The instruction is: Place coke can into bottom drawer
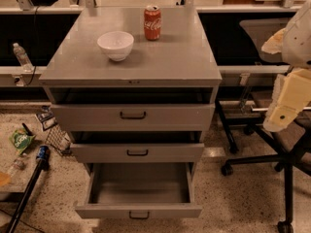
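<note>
A: Where is the coke can (pixel 152 23)?

B: It stands upright on the grey cabinet top (pixel 165 62), about midway between front and back and a little right of the middle. A white bowl (pixel 115 45) sits left of it and nearer the front, close by but apart from it.

A: And the gripper (pixel 284 106)?

B: It is at the right edge of the view, beside the cabinet and higher than its top, well apart from the can. It is open. It is not on the can.

A: How do the drawers stand?

B: There are three, each with one black handle. The top drawer (pixel 132 115) and the middle drawer (pixel 137 152) are pulled out a little, leaving a dark gap behind each front. The bottom drawer (pixel 138 210) is pulled out farthest, and its front juts past the other two. Its grey floor and both side walls show from above.

A: Is there room around it?

B: Speckled floor lies open in front of the cabinet and to its lower right. An office chair (pixel 286 164) stands on the right, just under the gripper, with its wheeled legs reaching towards the cabinet. On the left, a black pole (pixel 24 193) slants across the floor near a green packet (pixel 19 140).

A: The count?

B: One can, one bowl, three drawers, one gripper.
</note>
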Robot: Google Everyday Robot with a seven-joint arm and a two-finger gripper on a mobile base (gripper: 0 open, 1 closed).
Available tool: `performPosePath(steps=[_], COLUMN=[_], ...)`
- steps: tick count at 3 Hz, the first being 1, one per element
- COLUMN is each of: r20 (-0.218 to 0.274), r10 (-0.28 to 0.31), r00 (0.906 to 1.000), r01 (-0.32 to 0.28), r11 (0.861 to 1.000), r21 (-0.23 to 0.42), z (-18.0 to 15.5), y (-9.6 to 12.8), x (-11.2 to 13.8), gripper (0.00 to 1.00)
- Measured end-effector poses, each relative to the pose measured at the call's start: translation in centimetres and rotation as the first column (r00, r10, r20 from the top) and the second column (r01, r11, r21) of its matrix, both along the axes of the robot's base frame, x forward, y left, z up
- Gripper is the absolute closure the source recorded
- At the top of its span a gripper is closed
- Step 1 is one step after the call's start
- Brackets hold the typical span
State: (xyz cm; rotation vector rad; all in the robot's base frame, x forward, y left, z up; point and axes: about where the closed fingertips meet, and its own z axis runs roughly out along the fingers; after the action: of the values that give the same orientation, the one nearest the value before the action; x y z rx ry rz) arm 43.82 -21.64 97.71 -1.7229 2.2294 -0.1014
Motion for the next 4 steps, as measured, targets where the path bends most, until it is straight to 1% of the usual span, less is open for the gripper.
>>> performPosePath(steps=[1, 2, 3, 4], r20=[0.000, 0.010, 0.028, 0.059], r10=[0.000, 0.000, -0.012, -0.041], r00=[1.0000, 0.9999, 0.9995, 0.9974], r01=[0.000, -0.001, 0.008, 0.016], r11=[1.000, 1.000, 0.990, 0.928], r21=[0.000, 0.013, 0.142, 0.371], z=[0.0, 0.1, -0.8, -1.8], y=[0.0, 0.1, 1.0, 3.6], x=[0.0, 0.2, 2.3, 8.2], gripper=[0.00, 0.00, 0.00, 0.00])
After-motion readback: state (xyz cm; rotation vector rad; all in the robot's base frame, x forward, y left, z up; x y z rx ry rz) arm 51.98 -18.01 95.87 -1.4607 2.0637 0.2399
